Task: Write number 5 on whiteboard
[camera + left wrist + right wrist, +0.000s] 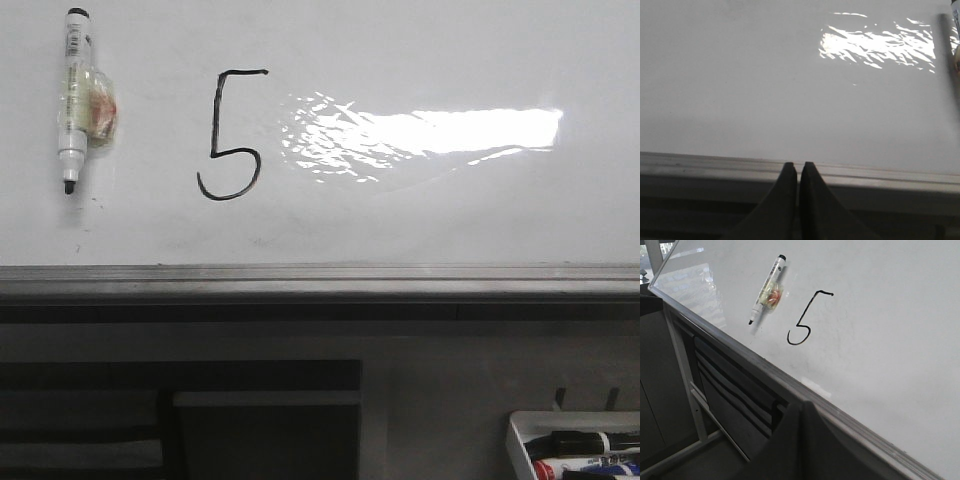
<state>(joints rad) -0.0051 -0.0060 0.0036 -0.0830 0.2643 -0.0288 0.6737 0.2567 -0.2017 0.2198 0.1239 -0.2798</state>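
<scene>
Front view, left to right. Upper left of the frame: a marker (pixel 75 100) stuck upright against the whiteboard (pixel 420 215), uncapped tip pointing down, with a wad of clear tape and something orange at mid-barrel. Just right of it, in the upper-centre-left area: the number 5 (pixel 232 135), drawn in thin black line with a short top bar, straight stem and rounded hook. Right of the digit: a bright light reflection (pixel 420 133) spread across the glossy surface. Below, spanning the frame: the grey metal rail (pixel 320 280) along the board's lower edge. Lower right corner: a white tray (pixel 522 445) holding several markers.

Left wrist view: the left gripper (pixel 798 167) has its dark fingers pressed together, grasping nothing, tips at the rail. Right wrist view: the right gripper (pixel 805 407) likewise appears clenched and empty, below the rail, well apart from the digit and the stuck marker.
</scene>
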